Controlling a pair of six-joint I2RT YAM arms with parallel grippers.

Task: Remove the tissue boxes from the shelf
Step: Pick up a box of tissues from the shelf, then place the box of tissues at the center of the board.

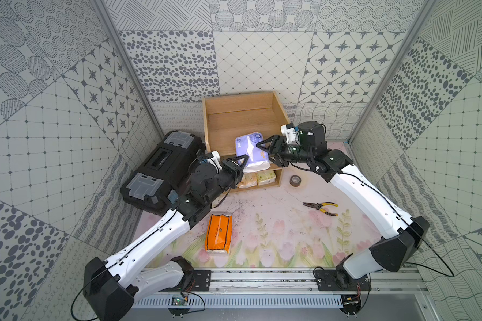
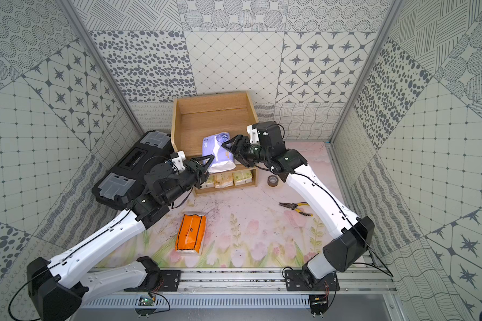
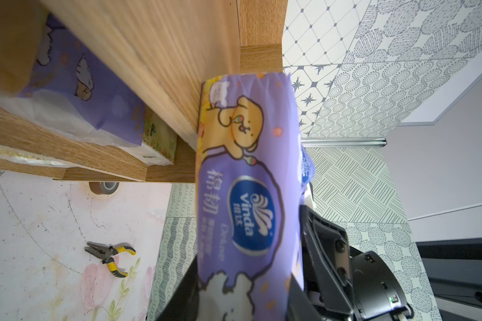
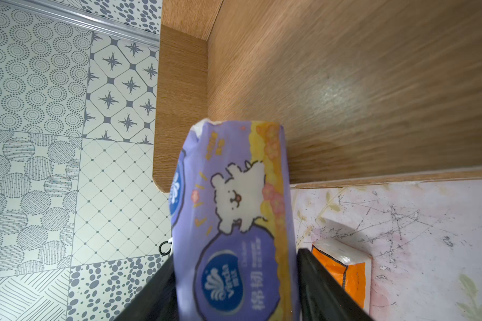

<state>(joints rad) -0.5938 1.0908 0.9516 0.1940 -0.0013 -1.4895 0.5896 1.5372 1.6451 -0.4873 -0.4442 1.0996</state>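
Two end effectors on one lavender pack (image 1: 251, 151) in both top views: pack tilted at the front lip of the shelf (image 1: 240, 116) top tier, partly overhanging the tiers below. Left end effector (image 1: 242, 170) clamped narrow on the end nearest it; right end effector (image 1: 264, 153) spread around the opposite side. Orange pack (image 1: 219, 233) already down on the table (image 1: 276, 230); yellowish packs (image 1: 246, 180) waiting on the bottom tier.

From the left wrist: lavender pack (image 3: 248, 194) pinched between dark fingers, hard against the shelf (image 3: 164, 69) edge. One tier down, a second lavender pack (image 3: 67, 91) with a green pack (image 3: 159, 141) beside it.

From the right wrist: fingers (image 4: 317, 289) close on both flanks of the lavender pack (image 4: 234, 222) — pressing or merely bracketing, impossible to tell.

Likely trouble from here:
- Soft wrapper sliding out of a narrow end pinch and dropping back onto the shelf.
- Opposed pulls from two sides crumpling or tearing it.
- A low exit path snagging the shelf lip, or a careless drop onto the orange pack (image 4: 342, 272).
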